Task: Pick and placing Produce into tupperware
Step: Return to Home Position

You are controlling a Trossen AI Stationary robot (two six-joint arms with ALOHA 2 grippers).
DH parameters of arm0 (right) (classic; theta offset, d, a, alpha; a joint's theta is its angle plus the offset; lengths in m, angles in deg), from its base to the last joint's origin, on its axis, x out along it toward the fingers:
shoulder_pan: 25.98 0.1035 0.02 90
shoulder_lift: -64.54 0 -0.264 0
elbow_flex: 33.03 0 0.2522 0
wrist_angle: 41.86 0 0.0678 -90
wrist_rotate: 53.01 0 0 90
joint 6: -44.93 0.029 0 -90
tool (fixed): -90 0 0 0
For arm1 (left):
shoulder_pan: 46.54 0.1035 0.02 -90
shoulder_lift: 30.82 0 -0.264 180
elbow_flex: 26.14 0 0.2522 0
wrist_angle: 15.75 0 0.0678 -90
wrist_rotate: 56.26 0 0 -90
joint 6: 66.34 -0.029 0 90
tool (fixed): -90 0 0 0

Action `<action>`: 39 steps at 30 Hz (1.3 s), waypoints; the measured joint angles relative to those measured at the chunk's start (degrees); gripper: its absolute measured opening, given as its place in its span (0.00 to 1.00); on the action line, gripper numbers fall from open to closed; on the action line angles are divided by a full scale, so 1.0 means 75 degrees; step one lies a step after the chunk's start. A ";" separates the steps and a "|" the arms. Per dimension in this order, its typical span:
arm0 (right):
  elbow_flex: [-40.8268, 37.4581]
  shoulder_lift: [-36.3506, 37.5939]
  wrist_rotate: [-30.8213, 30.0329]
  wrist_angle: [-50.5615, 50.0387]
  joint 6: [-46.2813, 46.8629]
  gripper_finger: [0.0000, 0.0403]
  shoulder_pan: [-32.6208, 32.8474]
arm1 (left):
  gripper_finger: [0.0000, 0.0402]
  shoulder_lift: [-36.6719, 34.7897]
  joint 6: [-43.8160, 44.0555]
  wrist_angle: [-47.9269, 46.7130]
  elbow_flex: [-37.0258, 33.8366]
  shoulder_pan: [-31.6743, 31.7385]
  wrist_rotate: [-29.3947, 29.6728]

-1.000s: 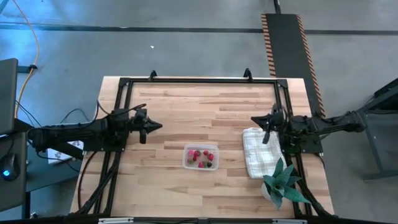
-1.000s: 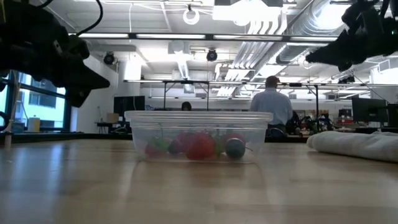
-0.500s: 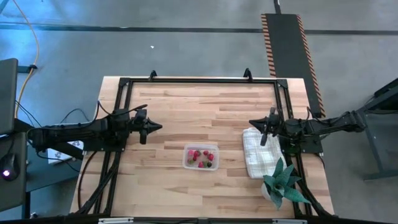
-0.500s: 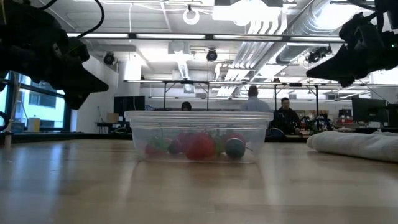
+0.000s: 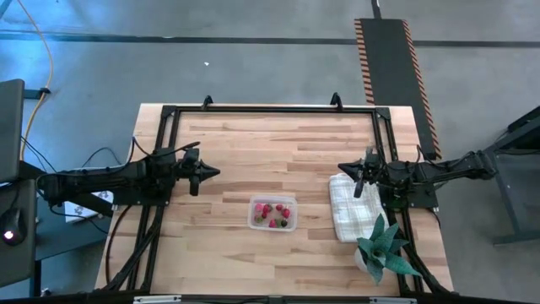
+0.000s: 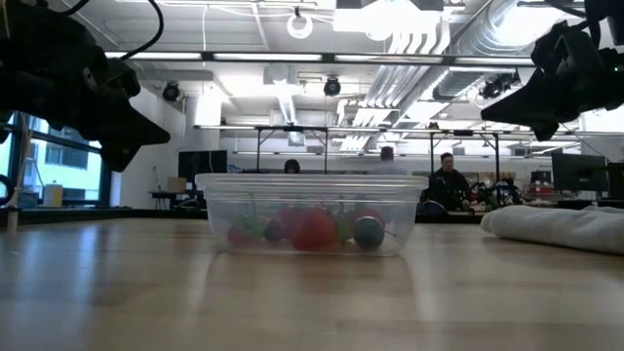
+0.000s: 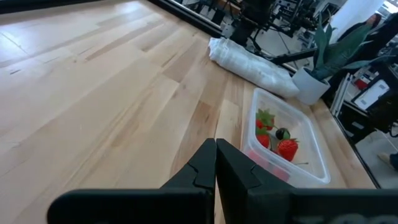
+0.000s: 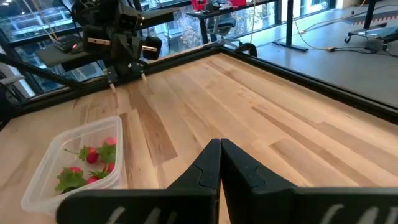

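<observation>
Both my arms hang above the wooden table (image 5: pixel 253 139), one reaching in from each side. My left hand (image 5: pixel 213 172) points inward over the left part of the table, its two fingers pressed together with nothing between them. My right hand (image 5: pixel 342 167) faces it from the right, raised near the far end of the white checked cloth (image 5: pixel 350 207), and its fingers are likewise closed and empty.

Between the two hands, toward the table edge where the green spiky plant (image 5: pixel 381 245) stands in its corner, the clear tupperware (image 5: pixel 250 213) sits upright on the wood. It is well apart from both hands and near the cloth. The produce (image 5: pixel 272 213) lies inside it: red strawberry pieces with green tops and one dark round berry (image 7: pixel 283 133), gathered on the container's floor. In the low view, a person (image 6: pixel 448 180) sits in the room beyond the table.
</observation>
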 joint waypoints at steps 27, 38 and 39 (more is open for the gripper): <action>-0.0650 0.1624 0.0024 0.1236 -0.0003 0.00 0.0003 | 0.00 -0.2669 0.0011 -0.0025 -0.0017 -0.0003 -0.0058; -0.0644 0.1501 0.0030 0.1183 -0.0003 0.00 0.0003 | 0.00 -0.2669 0.0005 -0.0014 -0.0017 -0.0003 -0.0061; -0.0644 0.1509 0.0020 0.1182 -0.0003 0.00 0.0003 | 0.00 -0.2669 0.0005 -0.0012 -0.0017 -0.0003 -0.0058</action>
